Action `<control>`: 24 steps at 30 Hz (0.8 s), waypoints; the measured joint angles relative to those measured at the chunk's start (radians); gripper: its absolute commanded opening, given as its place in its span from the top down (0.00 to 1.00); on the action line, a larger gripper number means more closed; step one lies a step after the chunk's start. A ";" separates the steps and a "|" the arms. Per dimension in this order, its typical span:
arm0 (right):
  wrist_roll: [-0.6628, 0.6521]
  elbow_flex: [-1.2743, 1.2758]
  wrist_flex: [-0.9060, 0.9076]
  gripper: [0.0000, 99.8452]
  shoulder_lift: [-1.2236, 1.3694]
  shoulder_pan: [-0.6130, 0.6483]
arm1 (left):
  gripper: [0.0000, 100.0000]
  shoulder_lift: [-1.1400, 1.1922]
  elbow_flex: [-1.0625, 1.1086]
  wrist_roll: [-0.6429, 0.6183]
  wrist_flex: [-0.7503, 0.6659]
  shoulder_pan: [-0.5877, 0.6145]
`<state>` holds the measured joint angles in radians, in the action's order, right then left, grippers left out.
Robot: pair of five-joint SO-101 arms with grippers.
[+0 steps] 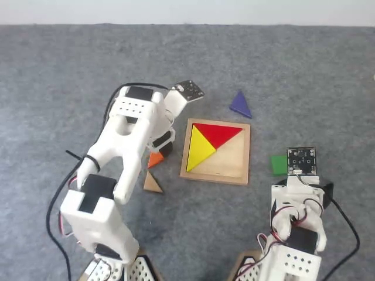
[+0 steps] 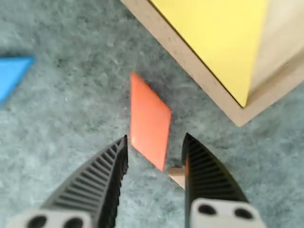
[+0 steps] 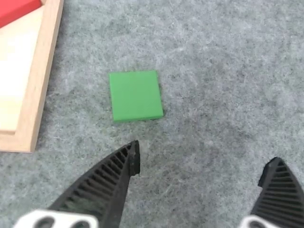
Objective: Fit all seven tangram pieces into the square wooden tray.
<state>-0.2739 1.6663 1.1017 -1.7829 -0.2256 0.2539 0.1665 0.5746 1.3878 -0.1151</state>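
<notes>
Grey felt table | left gripper half open, orange piece between its tips | right gripper wide open, empty, green square just ahead | tray beyond left jaws holds yellow triangle, red triangle

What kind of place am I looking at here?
Probably a robotics test bench: a small left arm and right arm at a grey felt table, with a wooden tray and a loose green square.
</notes>
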 measured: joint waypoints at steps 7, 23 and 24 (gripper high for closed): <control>0.000 0.000 0.000 0.61 0.000 0.000 | 0.82 0.021 0.055 0.000 -0.074 0.002; 0.000 0.000 0.000 0.61 0.000 0.000 | 0.82 0.120 0.025 0.014 -0.107 0.069; 0.000 0.000 0.000 0.61 0.000 0.000 | 0.82 0.100 0.025 0.014 -0.097 0.072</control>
<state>-0.2739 1.6663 1.1017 -1.7829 -0.2256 0.3537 0.1910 0.5884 1.2912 -0.0430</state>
